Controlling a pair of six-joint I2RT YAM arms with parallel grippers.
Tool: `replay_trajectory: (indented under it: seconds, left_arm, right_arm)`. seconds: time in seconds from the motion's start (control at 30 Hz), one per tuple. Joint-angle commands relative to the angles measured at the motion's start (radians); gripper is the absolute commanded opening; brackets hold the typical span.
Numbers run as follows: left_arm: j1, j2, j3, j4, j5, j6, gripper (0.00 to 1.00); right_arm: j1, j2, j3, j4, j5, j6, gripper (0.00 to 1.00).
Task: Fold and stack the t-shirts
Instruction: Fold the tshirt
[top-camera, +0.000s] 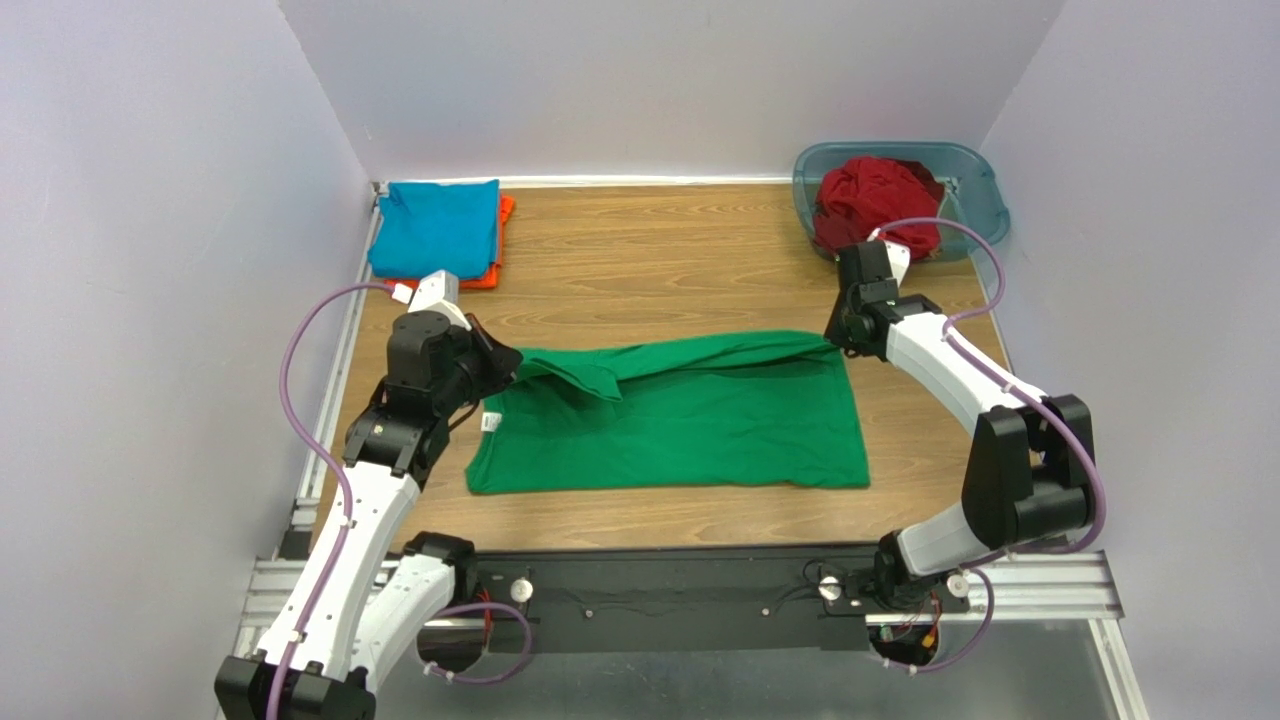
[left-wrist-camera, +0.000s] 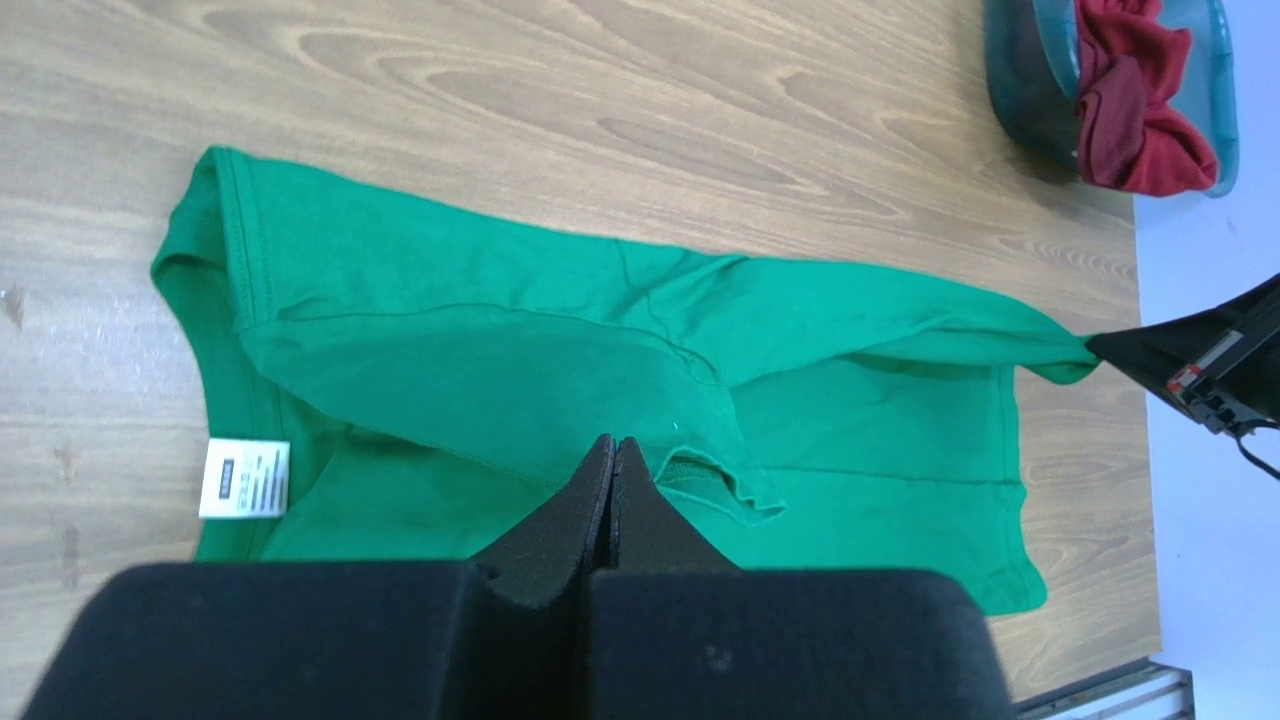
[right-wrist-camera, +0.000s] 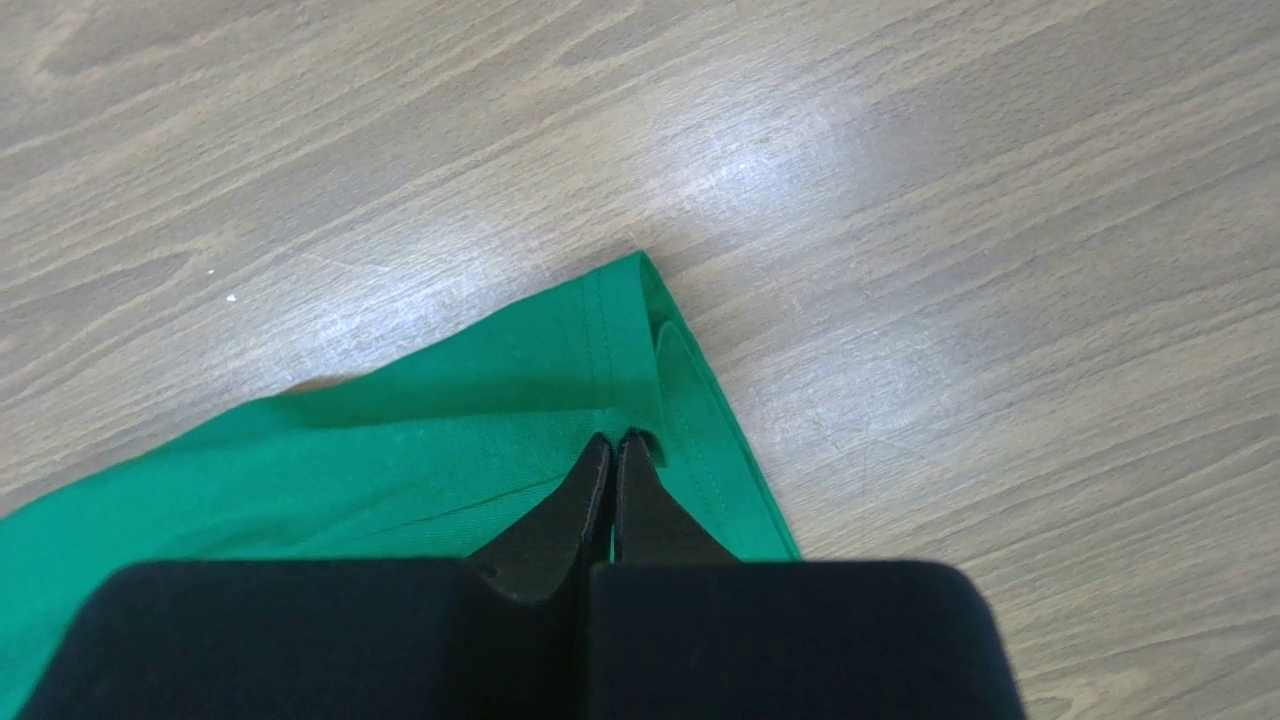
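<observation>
Clenched: left gripper and right gripper, only the right one pinching one end of green shirt far edge, seemingly for folding.

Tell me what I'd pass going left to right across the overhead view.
teal-blue t-shirt → left hand → green t-shirt → right hand → dark red t-shirt, lying in the tub
</observation>
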Motion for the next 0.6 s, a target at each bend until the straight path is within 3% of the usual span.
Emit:
replay_trajectory:
  seconds: [0.0,0.57]
  left_arm:
    - [-0.007,-0.041,-0.014,-0.061,-0.018,-0.015,0.00]
    - [-0.005,-0.193,-0.153,-0.185,0.035,-0.107,0.00]
  right_arm:
    - [-0.006,-0.037,-0.022,0.005,0.006,0.002,0.04]
    - [-0.006,-0.126,-0.139,0.003,-0.029,0.024,0.07]
